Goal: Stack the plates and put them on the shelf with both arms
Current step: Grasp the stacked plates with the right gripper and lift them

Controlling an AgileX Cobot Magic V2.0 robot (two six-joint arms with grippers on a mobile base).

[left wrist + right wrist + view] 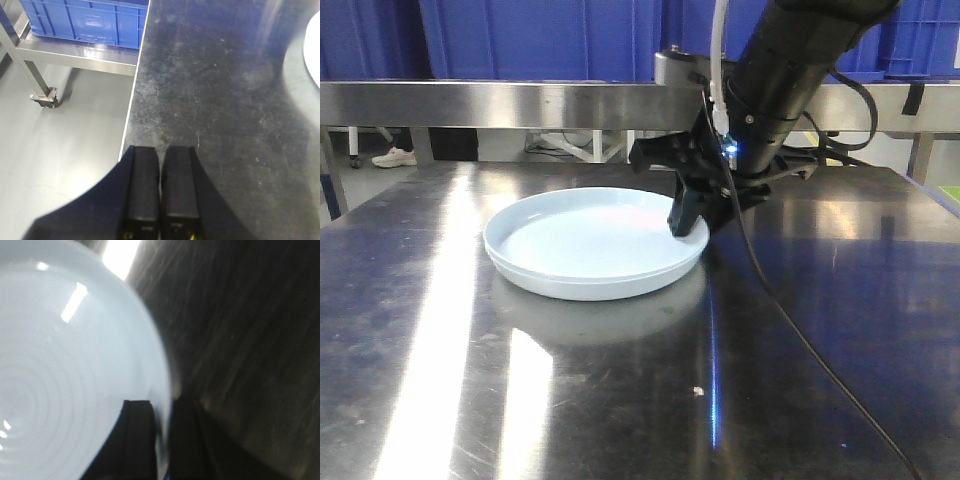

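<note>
Scuffed steel table point(620, 400) fills the near ground, streaked with glare. Two grippers show, one per arm, and one pale round stack of plates point(590, 240) sits left of the table's centre. A thin line round its outer wall hints at two dishes nested, though the count cannot be told for sure. It is glossy blue-white and shallow, with a low upturned rim and faint concentric rings inside. The right gripper point(692, 215) meets the plates at their far right rim, one finger inside and one outside, clamped on that rim. The left gripper point(160, 170) has its fingers pressed together on nothing, above the table near an edge, apart from the plates. At least three blue crates point(540, 40) stand on the far steel shelf point(470, 105).
</note>
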